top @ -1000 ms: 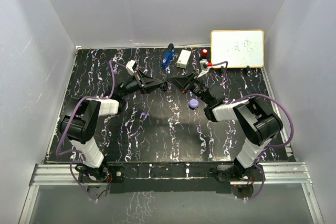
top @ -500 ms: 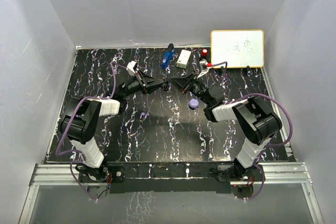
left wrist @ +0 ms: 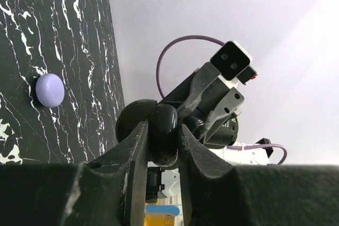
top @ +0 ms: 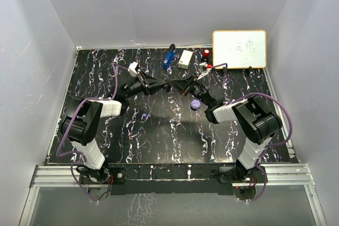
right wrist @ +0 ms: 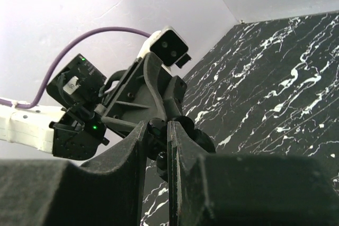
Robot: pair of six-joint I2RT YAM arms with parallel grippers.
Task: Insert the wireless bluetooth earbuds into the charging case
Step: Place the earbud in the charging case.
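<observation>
My left gripper (top: 166, 85) is shut on a black round charging case (left wrist: 161, 130) and holds it above the middle of the table. My right gripper (top: 173, 84) meets it tip to tip. In the right wrist view my right gripper (right wrist: 157, 128) is shut on a small black earbud (right wrist: 159, 132), pressed against the black case (right wrist: 200, 140). A lilac round case (top: 195, 104) lies on the table below the right arm; it also shows in the left wrist view (left wrist: 50, 89). Two tiny lilac earbuds lie left of the middle.
A blue tool (top: 168, 58), a white box (top: 185, 59) and a red object (top: 206, 53) stand at the back. A whiteboard (top: 239, 48) leans at the back right. White walls enclose the black marbled table (top: 159, 141).
The two grippers stay tip to tip at the middle. The right wrist has turned a little and its cable has shifted; the left arm has barely moved.
</observation>
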